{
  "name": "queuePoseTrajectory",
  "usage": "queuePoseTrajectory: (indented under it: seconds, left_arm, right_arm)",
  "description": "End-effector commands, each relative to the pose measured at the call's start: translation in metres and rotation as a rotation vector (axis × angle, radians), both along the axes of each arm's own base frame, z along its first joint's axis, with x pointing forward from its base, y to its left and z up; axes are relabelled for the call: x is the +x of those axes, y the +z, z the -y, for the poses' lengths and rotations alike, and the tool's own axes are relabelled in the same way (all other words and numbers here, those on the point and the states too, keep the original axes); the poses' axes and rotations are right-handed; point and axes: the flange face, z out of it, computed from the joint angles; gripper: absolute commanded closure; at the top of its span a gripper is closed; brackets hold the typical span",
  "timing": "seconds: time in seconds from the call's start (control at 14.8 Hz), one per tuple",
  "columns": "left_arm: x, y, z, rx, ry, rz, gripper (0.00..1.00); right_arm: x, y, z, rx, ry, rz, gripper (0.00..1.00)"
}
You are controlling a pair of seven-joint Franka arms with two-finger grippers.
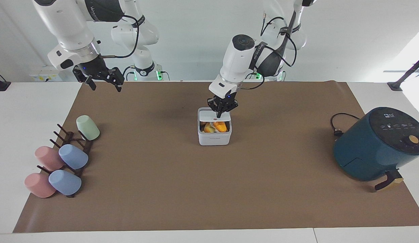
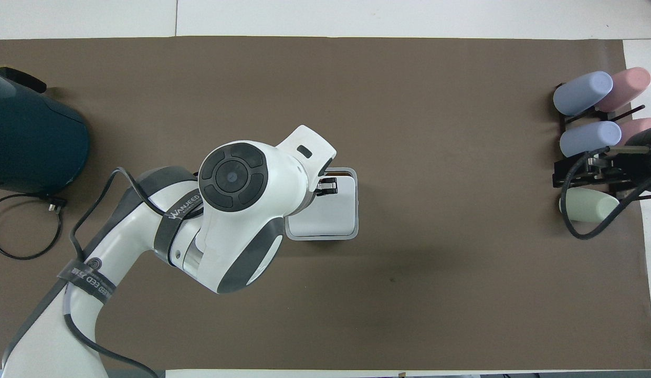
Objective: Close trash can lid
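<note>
The small white trash can [image 1: 214, 138] stands mid-mat. Its lid [image 1: 213, 115] is hinged on the edge nearer the robots and is tilted low over the can. Under its raised free edge, orange and yellow food scraps [image 1: 217, 127] show. The orange-ringed dot [image 1: 215, 119] faces up near the free edge. My left gripper [image 1: 220, 113] is shut, its tips on top of the lid by that edge. From overhead the lid [image 2: 328, 212] covers nearly the whole can, with the left gripper [image 2: 326, 185] over it. My right gripper [image 1: 100, 81] is open and waits above the mat's corner.
A teal air fryer [image 1: 378, 143] with its cord [image 1: 338, 126] stands at the left arm's end. A dark rack [image 1: 72, 141] with several pink, blue and green cups lies at the right arm's end. A brown mat [image 1: 162, 189] covers the table.
</note>
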Motion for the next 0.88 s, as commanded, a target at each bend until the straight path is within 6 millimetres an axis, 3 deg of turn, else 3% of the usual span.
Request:
queuePoseTrajectory:
  seconds: [0.0,0.54,0.81]
  left_arm:
    - [0.011,-0.011,0.002,0.002,-0.009,0.021,1.00]
    - [0.035,-0.029,-0.010,0.007,0.016,0.048,1.00]
    - [0.037,-0.034,-0.008,0.002,0.019,0.052,1.00]
  right_arm:
    - [-0.005,0.004,0.002,0.007,0.015,-0.005,0.00]
    - [-0.005,0.004,0.001,0.009,0.016,-0.005,0.00]
    - [-0.005,0.003,0.002,0.007,0.015,-0.006,0.00]
